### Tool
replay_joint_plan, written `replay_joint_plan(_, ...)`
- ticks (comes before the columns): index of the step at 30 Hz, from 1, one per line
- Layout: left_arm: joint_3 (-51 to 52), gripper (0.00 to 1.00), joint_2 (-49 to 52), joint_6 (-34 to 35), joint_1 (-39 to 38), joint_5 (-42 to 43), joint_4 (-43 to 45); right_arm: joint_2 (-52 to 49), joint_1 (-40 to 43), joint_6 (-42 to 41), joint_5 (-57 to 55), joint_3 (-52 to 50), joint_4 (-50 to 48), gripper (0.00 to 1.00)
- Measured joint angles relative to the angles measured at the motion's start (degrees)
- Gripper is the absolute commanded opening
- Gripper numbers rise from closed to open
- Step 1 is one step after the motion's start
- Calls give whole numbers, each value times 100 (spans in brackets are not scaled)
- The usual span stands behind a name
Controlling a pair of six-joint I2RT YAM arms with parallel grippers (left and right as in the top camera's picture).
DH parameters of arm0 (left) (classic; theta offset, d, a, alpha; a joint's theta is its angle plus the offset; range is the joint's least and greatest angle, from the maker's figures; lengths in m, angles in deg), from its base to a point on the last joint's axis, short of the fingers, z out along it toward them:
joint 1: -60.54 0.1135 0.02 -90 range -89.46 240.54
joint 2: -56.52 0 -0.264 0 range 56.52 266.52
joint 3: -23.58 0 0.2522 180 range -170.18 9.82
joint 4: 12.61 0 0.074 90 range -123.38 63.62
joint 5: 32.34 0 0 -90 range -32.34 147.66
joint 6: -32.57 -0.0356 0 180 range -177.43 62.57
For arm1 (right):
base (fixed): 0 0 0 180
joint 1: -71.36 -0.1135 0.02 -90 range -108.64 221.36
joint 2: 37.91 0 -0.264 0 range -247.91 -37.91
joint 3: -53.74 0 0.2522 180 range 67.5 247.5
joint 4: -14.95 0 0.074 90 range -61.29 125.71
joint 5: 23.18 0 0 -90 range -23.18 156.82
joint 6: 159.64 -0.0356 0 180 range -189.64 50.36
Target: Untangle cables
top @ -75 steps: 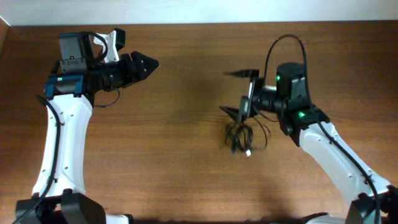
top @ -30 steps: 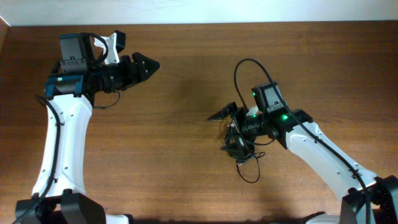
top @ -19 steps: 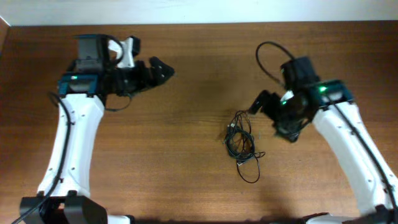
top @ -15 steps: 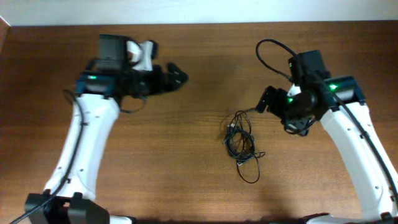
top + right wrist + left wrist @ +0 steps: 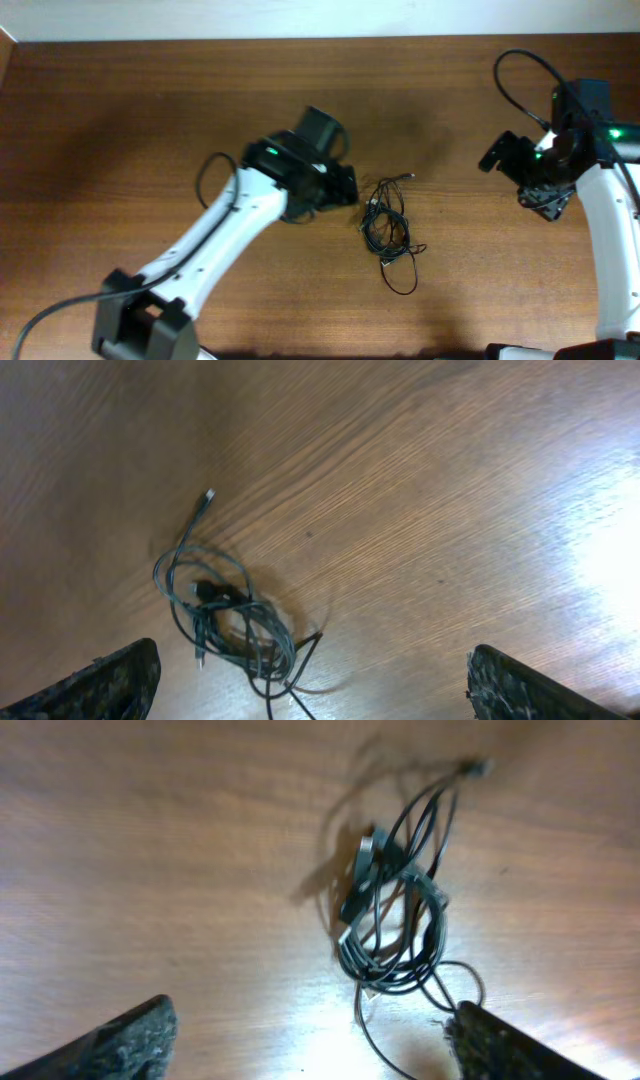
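The cables (image 5: 386,226) lie in a loose black tangle on the wooden table, with one plug end (image 5: 409,177) sticking out at the top and a thin loop (image 5: 401,277) trailing below. My left gripper (image 5: 343,187) hangs open just left of the tangle. In the left wrist view the cables (image 5: 392,920) sit ahead of the open left gripper (image 5: 315,1048), and a thin strand runs on the table near its right finger (image 5: 505,1045). My right gripper (image 5: 514,182) is open, well to the right. The right wrist view shows the cables (image 5: 232,616) ahead and left of the gripper (image 5: 320,690).
The wooden table (image 5: 150,120) stretches bare to the left and in front. A pale wall edge (image 5: 300,18) runs along the back. The right arm's own thick black cable (image 5: 520,75) arches above its wrist.
My left arm has swung from the far left to the middle, right beside the cables. My right arm has pulled back to the right, away from them. The tangle stays put.
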Motion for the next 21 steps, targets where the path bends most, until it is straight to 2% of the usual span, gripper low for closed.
replay_joint_plan(3,247,76,203,501,-426,-31,393,0,131,-2,-2,0,11,99)
replay_joint_plan(7,393,69,627,1228,-994,-74,920,0,146,7,0,0,13,98)
replay_joint_plan(9,393,76,824,1554,-1113,-101,981,0,146,11,-2,0,13,99)
replay_joint_plan(10,396,88,935,1738,-1154,-116,984,0,146,15,-2,0,13,99)
replay_joint_plan(11,396,93,1080,1958,-1189,-118,992,0,146,20,-2,0,15,98)
replay_joint_plan(13,396,97,1327,2253,-1220,-116,1001,0,146,20,-2,0,42,99)
replay_joint_plan(15,400,93,1567,2551,-1224,-116,1086,0,146,20,-2,0,83,98)
replay_joint_plan(16,400,67,1685,2653,-1224,-114,1189,0,146,20,-2,0,96,99)
replay_joint_plan(17,382,32,1816,2758,-1224,-111,1276,0,146,22,-2,0,118,99)
replay_joint_plan(18,376,9,1825,2839,-1217,-96,1405,0,146,20,-2,0,131,98)
replay_joint_plan(19,367,0,1873,2870,-1220,-70,1510,0,146,20,-2,0,166,98)
replay_joint_plan(21,352,0,1943,2905,-1215,-33,1491,0,146,22,-2,0,249,99)
